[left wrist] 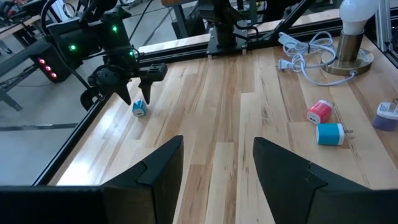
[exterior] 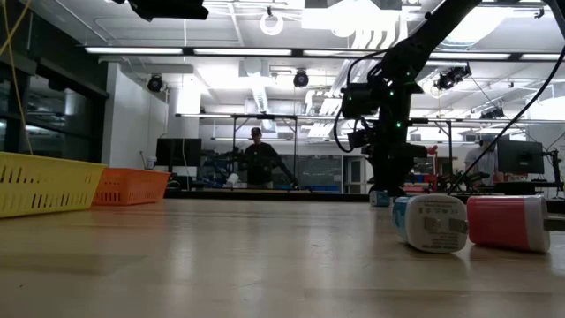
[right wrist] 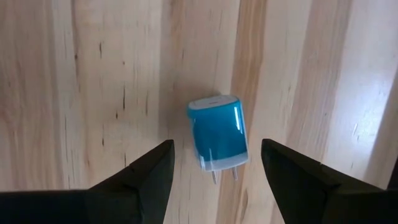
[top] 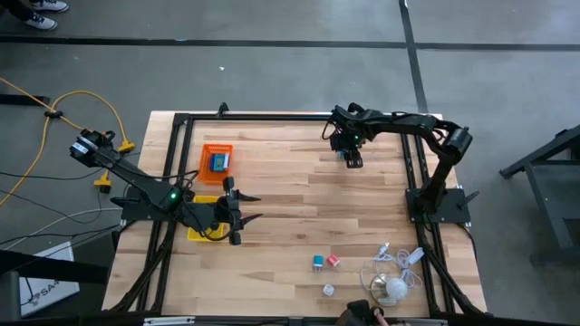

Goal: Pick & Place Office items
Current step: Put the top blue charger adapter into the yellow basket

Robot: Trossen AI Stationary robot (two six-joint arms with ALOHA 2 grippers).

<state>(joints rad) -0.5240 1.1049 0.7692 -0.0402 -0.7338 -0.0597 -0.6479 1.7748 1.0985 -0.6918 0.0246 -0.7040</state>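
Yellow basket [exterior: 44,183] sitting at far left, orange basket [exterior: 131,185] just beside it, farther back. White-faced teal charger block [exterior: 431,223] and pink block [exterior: 509,222] lying near, at right. Dark arm [exterior: 388,106] hanging down over a small blue block [exterior: 380,198] farther off. Person [exterior: 256,159] standing in the room beyond.

An orange tray [top: 217,150] and yellow tray [top: 201,234] flank a white cable bundle [top: 391,270].

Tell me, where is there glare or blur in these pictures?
Low view: bright ceiling lights wash out the top, and the near pink charger looks soft. Right wrist view: a sheen runs down the blue charger. High view: even light, no strong shadows on the table.
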